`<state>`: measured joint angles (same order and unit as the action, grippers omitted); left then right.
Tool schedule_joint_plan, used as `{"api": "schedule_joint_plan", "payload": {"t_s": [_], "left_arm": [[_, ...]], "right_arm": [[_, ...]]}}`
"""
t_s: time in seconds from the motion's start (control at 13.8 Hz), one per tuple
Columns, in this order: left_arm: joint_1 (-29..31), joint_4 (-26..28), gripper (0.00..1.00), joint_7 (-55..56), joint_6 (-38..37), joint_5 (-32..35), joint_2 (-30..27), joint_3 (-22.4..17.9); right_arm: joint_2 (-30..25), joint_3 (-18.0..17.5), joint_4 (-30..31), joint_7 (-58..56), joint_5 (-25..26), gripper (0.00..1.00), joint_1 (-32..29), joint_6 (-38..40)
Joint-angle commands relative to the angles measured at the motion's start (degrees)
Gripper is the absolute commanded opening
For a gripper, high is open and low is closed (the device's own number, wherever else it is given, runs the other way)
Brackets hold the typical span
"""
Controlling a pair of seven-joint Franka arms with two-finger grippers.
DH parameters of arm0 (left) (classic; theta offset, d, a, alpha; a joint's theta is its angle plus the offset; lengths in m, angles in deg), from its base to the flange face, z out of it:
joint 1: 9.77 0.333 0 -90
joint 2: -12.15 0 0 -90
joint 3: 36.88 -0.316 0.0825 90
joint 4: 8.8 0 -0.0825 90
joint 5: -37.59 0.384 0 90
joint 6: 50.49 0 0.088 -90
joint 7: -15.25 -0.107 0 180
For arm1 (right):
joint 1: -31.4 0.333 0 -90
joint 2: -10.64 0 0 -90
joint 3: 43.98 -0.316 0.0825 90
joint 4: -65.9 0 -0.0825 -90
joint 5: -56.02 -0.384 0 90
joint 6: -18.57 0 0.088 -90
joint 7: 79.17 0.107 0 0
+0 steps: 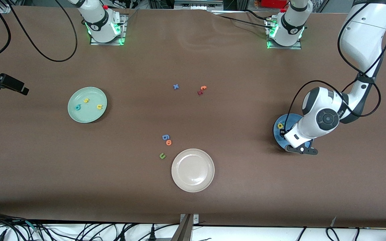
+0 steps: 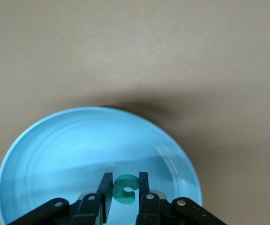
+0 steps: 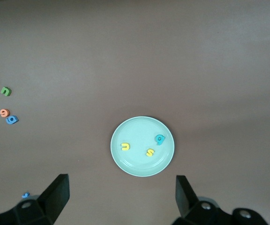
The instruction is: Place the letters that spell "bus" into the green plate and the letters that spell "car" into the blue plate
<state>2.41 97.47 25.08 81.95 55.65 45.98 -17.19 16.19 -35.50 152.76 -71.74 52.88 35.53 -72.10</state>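
The blue plate (image 1: 281,134) lies toward the left arm's end of the table with a yellow "a" (image 1: 280,126) in it. My left gripper (image 1: 302,149) hangs low over this plate (image 2: 55,150), shut (image 2: 124,180) on a teal "c" (image 2: 124,191). The green plate (image 1: 87,115) toward the right arm's end holds a teal "b" (image 1: 77,107), a yellow "s" (image 1: 86,100) and a yellow "u" (image 1: 99,106). My right gripper (image 3: 122,187) is open and empty, high above the table beside that plate (image 3: 142,166).
A cream-white plate (image 1: 193,180) lies near the front camera. Beside it are an olive "u" (image 1: 162,155), an orange "e" (image 1: 169,142) and a blue "g" (image 1: 165,137). Mid-table, nearer the robots, lie a blue letter (image 1: 176,86) and orange and red letters (image 1: 202,89).
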Motion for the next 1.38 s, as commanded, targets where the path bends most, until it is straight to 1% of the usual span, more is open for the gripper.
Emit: {"api": "schedule_joint_plan", "payload": {"t_s": [0.0, 0.22, 0.29, 0.36, 0.51, 0.65, 0.8, 0.94, 1.31], "left_arm": [[1.62, 2.45, 1.00, -1.13, 0.10, 1.89, -3.42, 0.88], [1.71, 1.57, 1.00, -0.78, -1.83, 0.93, -4.99, 0.97], [1.88, 0.53, 1.00, -0.78, -4.45, 0.84, -5.70, 0.97], [1.88, -0.88, 1.00, -0.78, -9.17, 0.14, -6.66, 0.97], [1.88, -5.61, 1.00, -0.87, -19.71, -2.75, -8.77, 1.06], [1.80, -11.58, 1.00, -0.95, -31.48, -5.22, -10.36, 1.32], [1.71, -19.31, 1.00, -0.87, -42.91, -7.68, -10.62, 2.29], [1.71, -26.09, 1.00, -0.87, -52.33, -9.09, -10.63, 2.29], [1.97, -34.62, 1.00, -0.16, -61.41, -9.01, -10.71, 1.94]], "right_arm": [[-0.90, -0.74, 0.95, 0.39, 1.12, 1.00, -0.44, -0.74], [-1.25, -0.83, 1.04, 0.39, 1.47, 1.00, -0.44, 0.31], [-1.16, -0.83, 1.04, 0.39, 1.56, 1.00, -0.44, 0.75], [-1.08, -0.83, 0.95, 0.39, 1.56, 1.00, -0.44, 0.76], [-0.90, -0.92, 0.95, 0.39, 1.47, 1.00, -0.35, 0.32], [-0.90, -0.92, 0.86, 0.39, 1.56, 1.00, -0.35, 0.14], [-0.90, -0.92, 0.86, 0.39, 1.56, 1.00, -0.35, 0.14], [-0.81, -0.92, 0.86, 0.48, 1.91, 1.00, -0.35, 0.05], [-0.81, -1.09, 0.86, 0.48, 2.08, 1.00, -0.35, 0.05]]}}
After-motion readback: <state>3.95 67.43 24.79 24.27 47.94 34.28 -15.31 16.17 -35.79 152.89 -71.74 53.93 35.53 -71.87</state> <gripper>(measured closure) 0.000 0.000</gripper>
